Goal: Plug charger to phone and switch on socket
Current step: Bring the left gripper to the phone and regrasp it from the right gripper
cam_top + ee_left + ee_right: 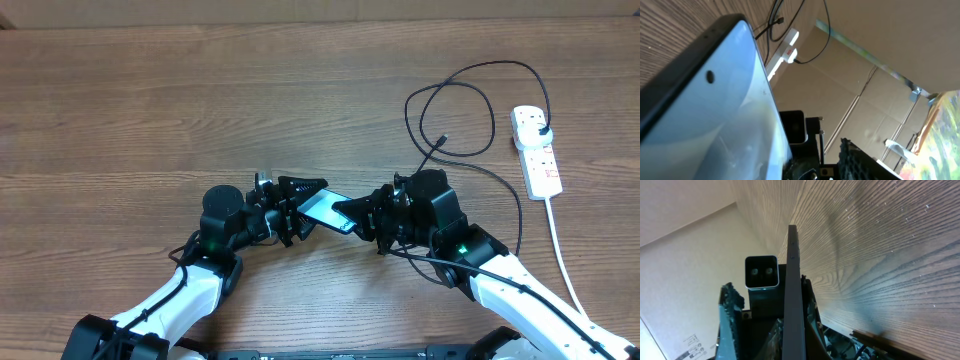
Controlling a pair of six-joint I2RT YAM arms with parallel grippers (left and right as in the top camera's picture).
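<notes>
The phone (pixel 322 207), with its light blue screen, is held tilted above the table between my two grippers. My right gripper (pixel 352 217) is shut on its right end. In the right wrist view the phone (pixel 793 280) is edge-on between the fingers (pixel 792 347). My left gripper (pixel 308 208) is open, its fingers spread around the phone's left end. The screen (pixel 715 125) fills the lower left of the left wrist view. The charger cable (pixel 487 108) lies looped at the right, its connector tip (pixel 440 139) loose on the table. The white socket (pixel 537 150) lies at the far right.
The charger's white plug (pixel 541 130) sits in the socket's far end. The thick white cord (pixel 560 250) runs from the socket toward the front right edge. The socket (pixel 786 47) and cable loops (pixel 825 35) also show in the left wrist view.
</notes>
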